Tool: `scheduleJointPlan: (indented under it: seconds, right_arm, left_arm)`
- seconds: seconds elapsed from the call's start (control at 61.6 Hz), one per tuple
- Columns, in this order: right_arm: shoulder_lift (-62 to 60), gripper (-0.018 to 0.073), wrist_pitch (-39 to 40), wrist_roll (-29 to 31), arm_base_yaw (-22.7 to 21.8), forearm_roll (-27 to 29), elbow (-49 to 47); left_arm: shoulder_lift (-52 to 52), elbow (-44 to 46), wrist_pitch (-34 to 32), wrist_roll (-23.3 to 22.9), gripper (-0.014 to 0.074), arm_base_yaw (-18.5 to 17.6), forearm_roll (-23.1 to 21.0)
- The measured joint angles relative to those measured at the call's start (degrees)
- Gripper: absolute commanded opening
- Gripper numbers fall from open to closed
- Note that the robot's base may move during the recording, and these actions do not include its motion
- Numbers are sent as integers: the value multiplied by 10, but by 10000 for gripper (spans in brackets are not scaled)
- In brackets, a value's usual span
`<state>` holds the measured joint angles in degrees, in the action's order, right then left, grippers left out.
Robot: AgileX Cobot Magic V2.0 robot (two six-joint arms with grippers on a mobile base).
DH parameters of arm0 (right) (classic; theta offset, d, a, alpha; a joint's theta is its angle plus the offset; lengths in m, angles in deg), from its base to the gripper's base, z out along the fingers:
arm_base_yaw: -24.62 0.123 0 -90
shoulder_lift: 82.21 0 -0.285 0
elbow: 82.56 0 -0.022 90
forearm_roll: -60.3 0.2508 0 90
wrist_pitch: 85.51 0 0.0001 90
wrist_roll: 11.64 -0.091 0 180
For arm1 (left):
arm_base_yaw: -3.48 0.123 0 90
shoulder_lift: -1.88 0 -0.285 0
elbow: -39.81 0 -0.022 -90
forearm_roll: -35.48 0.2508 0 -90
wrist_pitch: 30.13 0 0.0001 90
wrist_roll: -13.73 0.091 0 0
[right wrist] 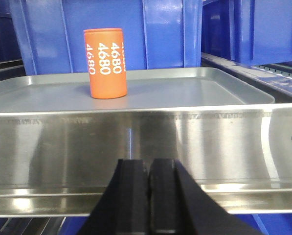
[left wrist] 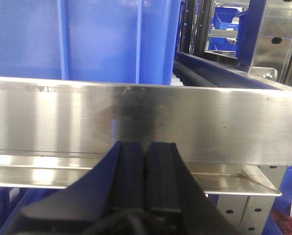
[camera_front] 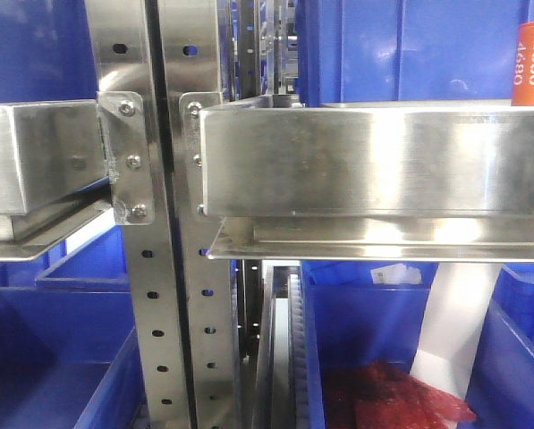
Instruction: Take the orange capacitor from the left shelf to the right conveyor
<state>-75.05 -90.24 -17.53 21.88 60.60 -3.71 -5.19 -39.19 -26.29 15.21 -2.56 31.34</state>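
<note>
**Step in hand.** The approach to the pick. The orange capacitor is not yet held. It stands upright on the steel tray, beyond the right gripper, higher than the fingertips and slightly to the left of their centre line. It is well apart from the gripper, and a blue bin stands just behind it.

**Right gripper.** The two black fingers are pressed together and hold nothing. They point level at the front face of the tray, below its rim.

**Left gripper**. Its fingers are also closed together and empty. They face the front of a steel shelf rail, with a second blue bin above and beyond it. The capacitor does not show in this view.

**Next move (judgement).**
1. Raise the working gripper until the fingertips clear the tray rim.
2. Spread the fingers wider than the capacitor body.
3. Shift a little to the left to centre on the capacitor.
4. Advance over the tray until the fingers stand on either side of the body, then close.

The tray rim blocks a straight advance, so lift first. An off-centre approach may tip the capacitor or push it against the bin.

The conveyor cannot be identified with certainty in these views.
</note>
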Motion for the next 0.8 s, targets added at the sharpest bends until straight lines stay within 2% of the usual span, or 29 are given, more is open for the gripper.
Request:
scheduleJointPlan:
  seconds: [0.795]
  right_arm:
    - [0,55,0,0,0,0,0]
  left_arm:
    - [0,0,0,0,-127,0,0]
